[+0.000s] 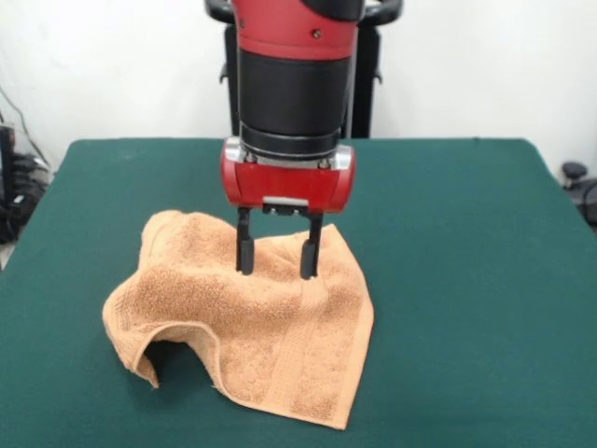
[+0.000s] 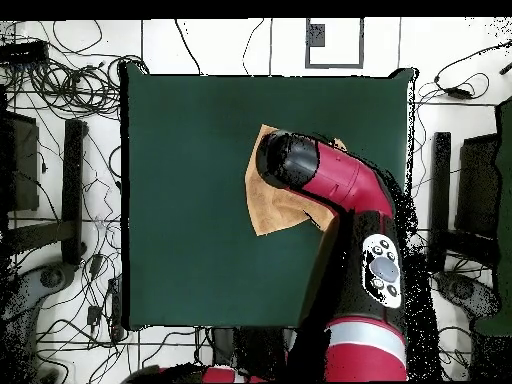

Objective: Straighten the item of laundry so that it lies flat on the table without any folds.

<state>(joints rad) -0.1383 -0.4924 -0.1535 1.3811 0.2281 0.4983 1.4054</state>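
Green felt table (image 1: 466,280), rumpled terry towel (image 1: 280,345), spread claw (image 1: 277,273)

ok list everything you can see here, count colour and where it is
towel: one, orange-tan, rumpled on the table with a raised fold along its near-left edge, partly under the arm in the overhead view
table: one, dark green top, fills most of both views
cables: many, dark, on the white floor around the table in the overhead view
stand: one, black, behind the table
arm: one, red and black, reaching over the towel
gripper: one, red body with two black fingers, open, tips at the towel's raised middle
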